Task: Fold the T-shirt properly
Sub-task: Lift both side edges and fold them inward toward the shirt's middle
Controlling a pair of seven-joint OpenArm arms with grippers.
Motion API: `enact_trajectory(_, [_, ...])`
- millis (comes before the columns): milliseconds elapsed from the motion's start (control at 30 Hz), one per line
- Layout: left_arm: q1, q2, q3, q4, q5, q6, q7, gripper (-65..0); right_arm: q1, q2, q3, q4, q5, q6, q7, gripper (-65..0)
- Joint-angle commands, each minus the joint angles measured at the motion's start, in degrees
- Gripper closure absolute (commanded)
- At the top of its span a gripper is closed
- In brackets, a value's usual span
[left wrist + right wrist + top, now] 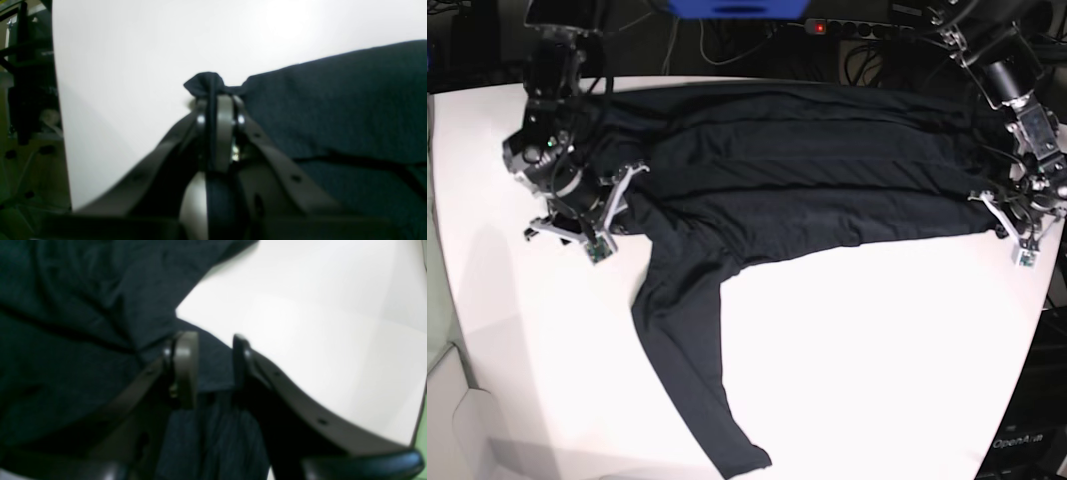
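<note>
While the T-shirt [807, 180] lies spread across the white table [877, 350] w/ one sleeve trailing toward the front edge, left gripper [218, 100] is pinched on its corner & right gripper [210, 353] gapes over the fabric

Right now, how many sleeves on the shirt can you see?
1. One sleeve of the shirt stretches down across the white table toward the near edge. The other sleeve may be hidden in the folds.

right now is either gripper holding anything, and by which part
The left gripper is shut on a small pinch at the T-shirt edge. The right gripper is open over the cloth, holding nothing.
</note>
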Motion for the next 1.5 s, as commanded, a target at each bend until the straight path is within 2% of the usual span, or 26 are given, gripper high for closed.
enact_trajectory(0, [-0.9, -1.1, -0.1, 0.7, -0.6, 0.3, -1.1, 0.0, 1.2, 0.1, 0.2, -0.4, 0.4, -0.2, 0.8, -22.4])
enact_trajectory(167, [-0.9, -1.1, -0.1, 0.7, -0.6, 0.3, -1.1, 0.0, 4.2, 0.0, 0.2, -4.9, 0.6, -0.2, 0.8, -23.8])
enact_trajectory(433, [-0.9, -0.7, -0.1, 0.7, -0.6, 0.3, -1.1, 0.0, 8.1, -2.4, 0.2, -10.5, 0.4, -0.2, 0.8, -23.8])
enact_trajectory(667, [-0.9, -0.6, -0.1, 0.7, -0.6, 0.3, -1.1, 0.0, 10.2, -3.2, 0.2, -14.9, 0.4, -0.2, 1.1, -23.8])
enact_trajectory(1100, [-1.2, -0.2, -0.1, 0.7, -0.6, 0.3, -1.1, 0.0, 11.8, -4.2, 0.2, -15.0, 0.4, -0.2, 0.8, -23.8])
enact_trajectory(1467, [-1.3, 0.4, -0.1, 0.6, -0.6, 0.3, -1.1, 0.0, 10.9, -7.1, 0.2, -15.0, 0.4, -0.2, 0.7, -23.8])
